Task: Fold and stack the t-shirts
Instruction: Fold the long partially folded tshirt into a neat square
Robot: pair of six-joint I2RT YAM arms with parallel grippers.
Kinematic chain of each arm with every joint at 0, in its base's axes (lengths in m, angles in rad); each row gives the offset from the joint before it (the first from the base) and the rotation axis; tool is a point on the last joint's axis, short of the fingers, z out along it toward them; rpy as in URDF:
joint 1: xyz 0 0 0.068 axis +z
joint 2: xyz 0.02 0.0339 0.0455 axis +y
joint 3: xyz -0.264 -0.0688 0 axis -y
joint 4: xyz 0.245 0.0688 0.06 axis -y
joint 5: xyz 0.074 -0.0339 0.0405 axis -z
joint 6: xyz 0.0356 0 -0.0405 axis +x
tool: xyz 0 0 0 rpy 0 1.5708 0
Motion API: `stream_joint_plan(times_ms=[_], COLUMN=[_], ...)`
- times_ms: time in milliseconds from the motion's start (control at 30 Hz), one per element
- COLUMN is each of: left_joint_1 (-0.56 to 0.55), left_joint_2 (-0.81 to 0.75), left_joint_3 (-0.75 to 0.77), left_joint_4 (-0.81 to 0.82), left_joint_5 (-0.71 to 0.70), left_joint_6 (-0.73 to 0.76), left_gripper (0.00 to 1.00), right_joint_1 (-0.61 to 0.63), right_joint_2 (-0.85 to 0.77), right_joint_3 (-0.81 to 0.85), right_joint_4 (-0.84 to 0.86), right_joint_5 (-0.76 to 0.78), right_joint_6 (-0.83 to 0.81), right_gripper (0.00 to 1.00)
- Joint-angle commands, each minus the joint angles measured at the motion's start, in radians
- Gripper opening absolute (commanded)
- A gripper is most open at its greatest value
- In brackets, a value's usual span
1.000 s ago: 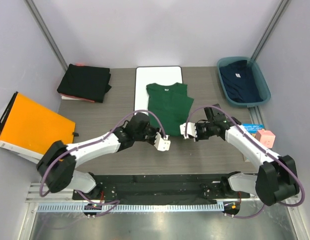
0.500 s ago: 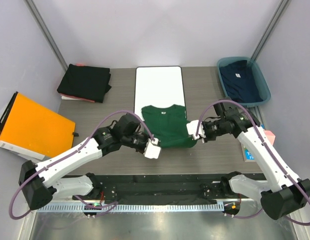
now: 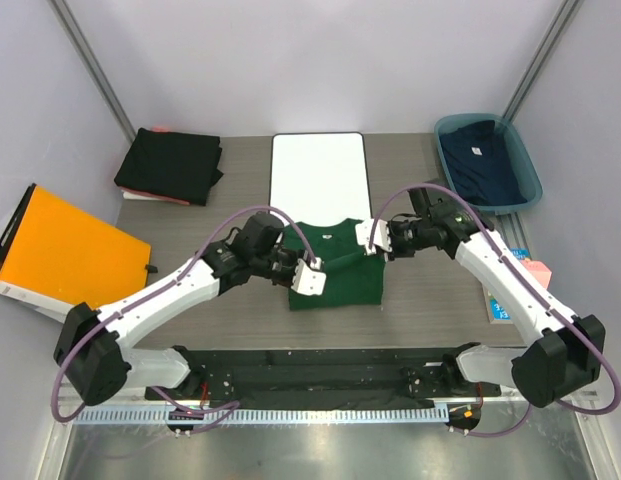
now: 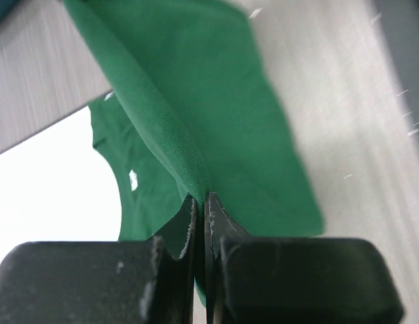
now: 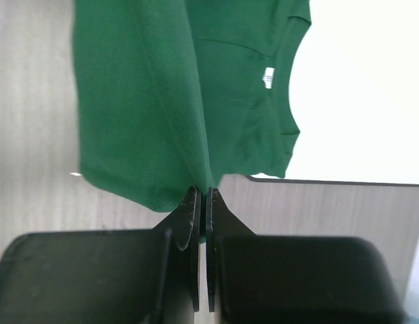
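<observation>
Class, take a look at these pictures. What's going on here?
Two robot arms are folding a green t-shirt. The left gripper and right gripper are each shut on an edge of it. Each holds a fold of cloth up off the table, just in front of the white board. Folded black shirts sit stacked at the far left. A navy shirt lies in the blue bin at the far right.

Bare table (image 3: 240, 190) flanking green t-shirt (image 3: 342, 285)
</observation>
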Motion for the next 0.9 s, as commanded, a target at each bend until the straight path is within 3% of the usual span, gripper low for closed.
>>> stream_joint_plan(times_ms=[0,633,867], left_joint_1=[0.071,0.205,0.220], left_joint_2=[0.033,0.208,0.281], left_joint_3=[0.044,0.145,0.078], left_joint_4=[-0.007,0.071,0.389], left_joint_5=[0.007,0.073,0.004], left_joint_6=[0.076,0.205,0.148], left_gripper=[0.00,0.00,0.00], right_joint_1=[-0.002,-0.001,-0.001], right_joint_2=[0.007,0.143,0.174], right_joint_3=[0.008,-0.041,-0.135], right_joint_4=[0.142,0.443,0.680], right_joint_5=[0.107,0.214,0.308], right_joint_6=[0.000,0.069,0.132], right_gripper=[0.01,0.01,0.01])
